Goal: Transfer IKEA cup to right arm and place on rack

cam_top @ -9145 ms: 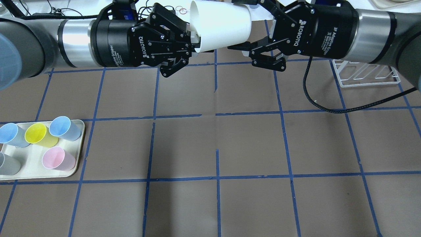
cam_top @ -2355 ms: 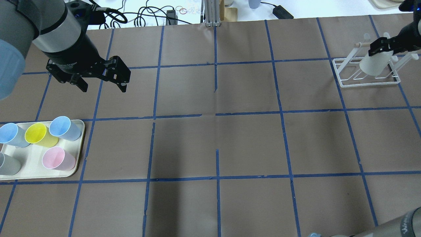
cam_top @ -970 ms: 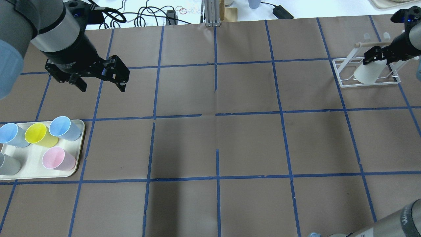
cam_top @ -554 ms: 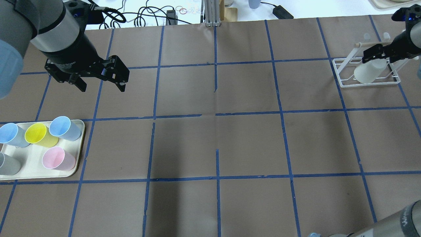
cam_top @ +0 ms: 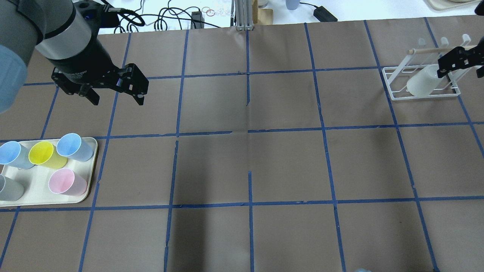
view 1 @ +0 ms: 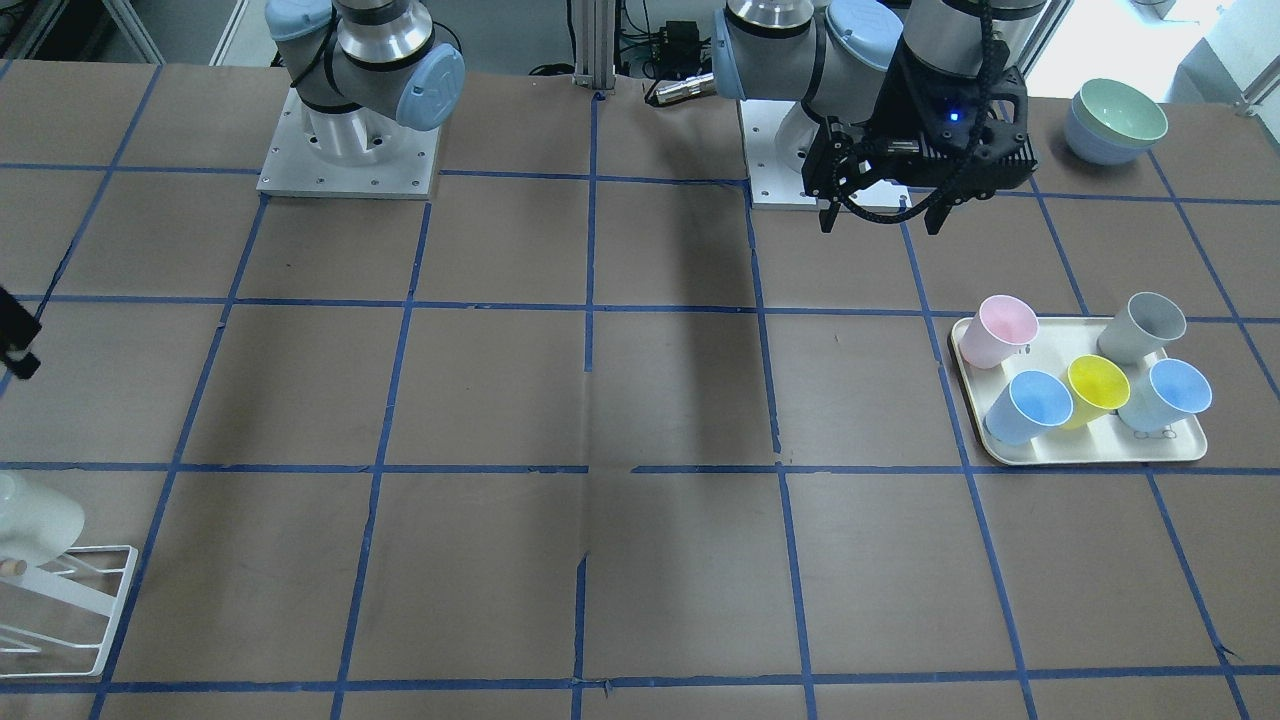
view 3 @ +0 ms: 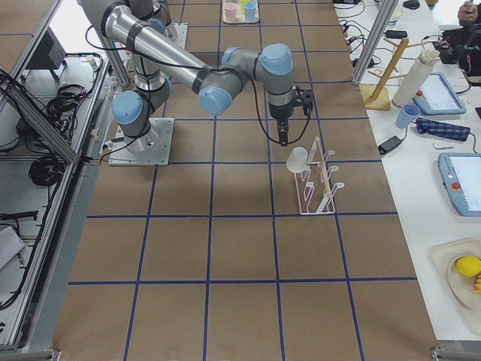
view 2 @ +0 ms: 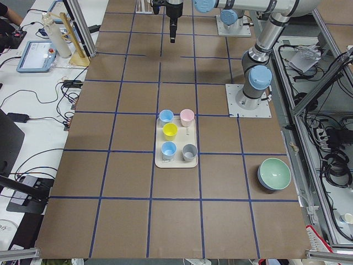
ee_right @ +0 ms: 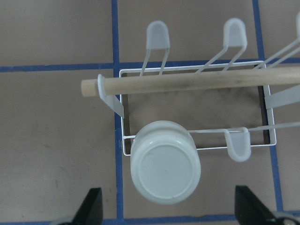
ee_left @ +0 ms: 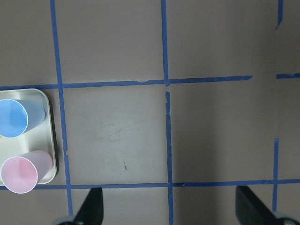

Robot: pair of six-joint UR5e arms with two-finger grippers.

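Note:
The pale IKEA cup (cam_top: 422, 81) hangs upside down and tilted on the white wire rack (cam_top: 419, 96) at the far right. It also shows in the right wrist view (ee_right: 165, 168) under the rack's wooden rod (ee_right: 187, 82), and in the front view (view 1: 30, 518). My right gripper (ee_right: 171, 208) is open and empty, above the cup and apart from it; in the overhead view it (cam_top: 459, 62) is at the right edge. My left gripper (cam_top: 117, 99) is open and empty, high over the table behind the tray; it also shows in the front view (view 1: 880, 225).
A cream tray (cam_top: 38, 189) at the left holds several cups, among them a pink cup (cam_top: 67, 182), a yellow cup (cam_top: 45, 155) and a grey cup (view 1: 1140, 327). Stacked bowls (view 1: 1115, 120) sit near the left arm's base. Cables lie along the far table edge.
The cup went from my left gripper to my right, which set it on the rack. In the last second the right gripper let go and drew back to the right. Before that, the left gripper opened and drew back to the left.

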